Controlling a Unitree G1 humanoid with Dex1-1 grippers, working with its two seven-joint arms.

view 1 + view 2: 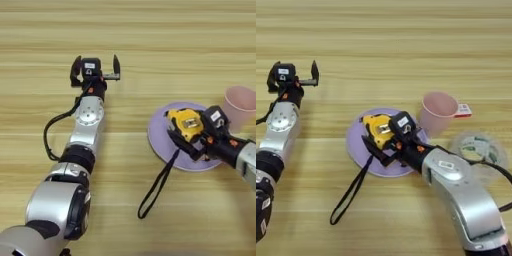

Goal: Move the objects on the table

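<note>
My right gripper (381, 136) is shut on the yellow-black gadget (377, 126) and holds it over the round lavender plate (356, 141). The gadget's long black strap (349, 194) trails off the plate's front rim onto the table (150, 30). The clear wide tape roll (478, 149) lies flat to the right of my right forearm. My left gripper (96, 66) is far to the left of the plate, reaching toward the back, open with nothing between its fingers. The small orange-handled screwdriver is out of view.
A pink cup (437, 112) stands upright just behind the plate's right rim, close to my right wrist. A small white and red item (464, 110) lies against the cup's right side. My left arm (85, 130) stretches across the left half of the table.
</note>
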